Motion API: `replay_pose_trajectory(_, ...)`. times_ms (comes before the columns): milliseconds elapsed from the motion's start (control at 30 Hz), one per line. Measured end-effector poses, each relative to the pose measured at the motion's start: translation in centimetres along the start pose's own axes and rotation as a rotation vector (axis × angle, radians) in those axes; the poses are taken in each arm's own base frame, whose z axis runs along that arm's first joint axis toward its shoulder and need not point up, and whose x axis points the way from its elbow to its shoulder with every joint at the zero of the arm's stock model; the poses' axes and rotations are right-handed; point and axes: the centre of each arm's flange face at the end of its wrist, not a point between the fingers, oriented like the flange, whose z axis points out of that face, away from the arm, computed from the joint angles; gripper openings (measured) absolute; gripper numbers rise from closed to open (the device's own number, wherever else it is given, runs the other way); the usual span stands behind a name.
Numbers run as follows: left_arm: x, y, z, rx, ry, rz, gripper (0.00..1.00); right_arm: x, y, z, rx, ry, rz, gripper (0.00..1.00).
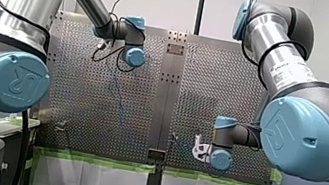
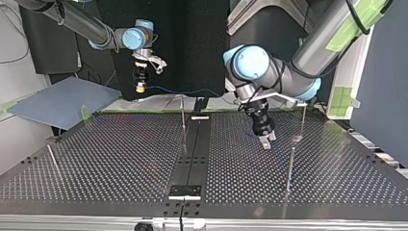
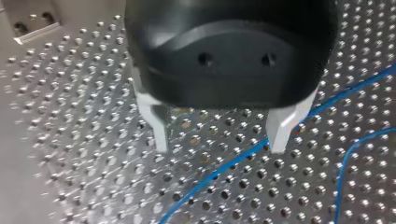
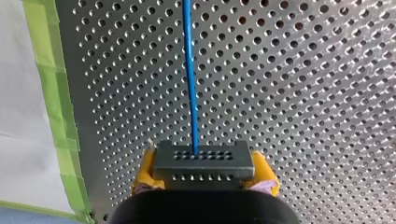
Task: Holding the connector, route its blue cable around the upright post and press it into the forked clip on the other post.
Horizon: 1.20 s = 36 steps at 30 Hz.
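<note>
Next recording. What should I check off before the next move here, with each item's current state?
1. Connector clamped between my right gripper's yellow pads: ok.
2. Blue cable leaves the connector straight: ok.
3. My left gripper open, holding nothing: ok.
4. Cable lying on the table under the left fingers, within reach: ok.
5. Cable routed around the upright post: cannot tell.

Blue cable [image 4: 189, 70], grey connector [image 4: 204, 164] (dotted face), yellow pads [image 4: 145, 171], green tape [image 4: 49, 70] edging
</note>
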Motion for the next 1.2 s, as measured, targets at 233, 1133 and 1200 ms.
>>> replay_pose_trajectory(233,0.2,0.2,0.7,-0.014,-0.004,-0.001,0.99,0.0,0.0,0.0,0.0,0.002,0.002,0.29)
replay_pose_trajectory(1133,-0.8,2.1,4.7,-0.034,0.001,0.076,0.99,0.0,0.0,0.1,0.012,0.007,0.008,0.29)
replay_pose_trajectory(1200,-0.8,2.1,4.7,-0.028,0.0,0.085,0.99,0.0,0.0,0.1,0.012,0.007,0.009,0.29)
